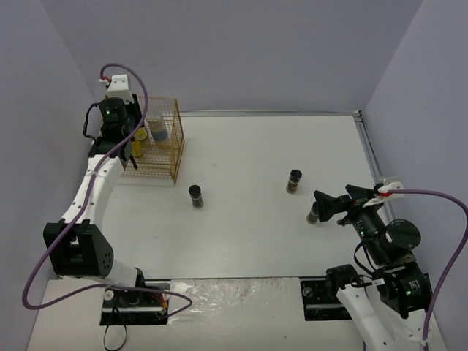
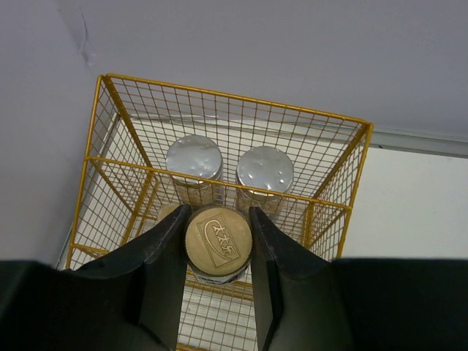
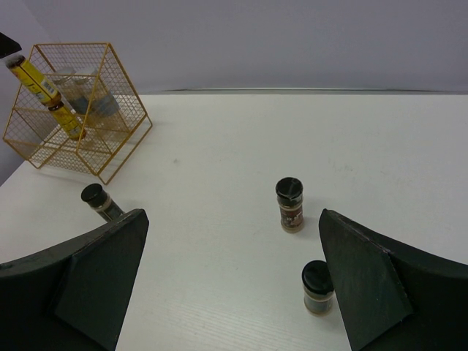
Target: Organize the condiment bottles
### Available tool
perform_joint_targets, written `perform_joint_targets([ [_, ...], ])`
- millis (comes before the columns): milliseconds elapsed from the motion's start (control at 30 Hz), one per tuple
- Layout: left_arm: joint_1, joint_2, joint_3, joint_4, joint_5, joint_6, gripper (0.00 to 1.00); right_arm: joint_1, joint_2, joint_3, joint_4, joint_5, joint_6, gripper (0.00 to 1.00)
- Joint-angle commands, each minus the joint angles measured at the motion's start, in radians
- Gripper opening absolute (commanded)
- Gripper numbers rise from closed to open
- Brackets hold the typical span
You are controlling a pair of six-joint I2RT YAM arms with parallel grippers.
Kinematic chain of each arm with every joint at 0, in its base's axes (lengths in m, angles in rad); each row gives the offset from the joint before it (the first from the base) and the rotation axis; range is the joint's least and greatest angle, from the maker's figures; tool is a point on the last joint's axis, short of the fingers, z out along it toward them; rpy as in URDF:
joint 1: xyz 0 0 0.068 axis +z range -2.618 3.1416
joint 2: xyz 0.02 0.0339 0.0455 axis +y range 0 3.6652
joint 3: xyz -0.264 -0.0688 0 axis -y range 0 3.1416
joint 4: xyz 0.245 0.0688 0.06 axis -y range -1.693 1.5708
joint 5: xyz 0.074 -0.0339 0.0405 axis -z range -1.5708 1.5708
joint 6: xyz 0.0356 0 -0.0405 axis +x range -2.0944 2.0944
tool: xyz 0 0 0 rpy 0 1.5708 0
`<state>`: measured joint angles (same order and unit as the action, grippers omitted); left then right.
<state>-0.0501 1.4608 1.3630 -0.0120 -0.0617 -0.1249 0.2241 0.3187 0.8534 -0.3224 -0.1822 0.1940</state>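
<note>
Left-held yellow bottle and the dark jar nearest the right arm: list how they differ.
The bottle has a gold cap; the jar a black lid. The bottle is slim and tall; the jar short. The bottle is clamped in the left fingers at the rack; the jar stands free on the table. Both are capped.

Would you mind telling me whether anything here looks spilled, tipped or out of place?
Nothing is spilled or tipped. Three black-lidded jars stand upright, loose on the table outside the gold wire rack: the left jar, the middle jar, the right jar.
</note>
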Motion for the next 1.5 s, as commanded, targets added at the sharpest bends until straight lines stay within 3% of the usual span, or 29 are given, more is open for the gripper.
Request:
perform_joint_targets([
  [0,0.024,0.016,0.100,0.193,0.035,0.010,0.00,0.004,0.028,-0.001,0.091,-0.016,0.010,1.00],
  [300,0.030,0.089,0.060,0.242,0.055,-0.017,0.00,0.004,0.035,-0.003,0.095,-0.014,0.013,1.00],
  [767,0.028,0.165,-0.124,0.356,0.062,-0.043,0.21,0.003,0.047,-0.016,0.115,-0.028,0.019,1.00],
  [1033,0.029,0.196,-0.154,0.374,0.062,-0.044,0.40,0.004,0.028,-0.027,0.114,-0.029,0.028,1.00],
  [1167,0.029,0.188,-0.153,0.345,0.062,-0.056,0.68,0.003,0.021,-0.028,0.114,-0.027,0.030,1.00],
  [1300,0.029,0.138,-0.119,0.252,0.059,-0.070,0.84,0.004,0.022,-0.027,0.115,-0.032,0.033,1.00],
  [1467,0.016,0.029,-0.071,0.032,0.087,-0.153,0.93,0.004,0.019,-0.030,0.117,-0.031,0.035,1.00],
])
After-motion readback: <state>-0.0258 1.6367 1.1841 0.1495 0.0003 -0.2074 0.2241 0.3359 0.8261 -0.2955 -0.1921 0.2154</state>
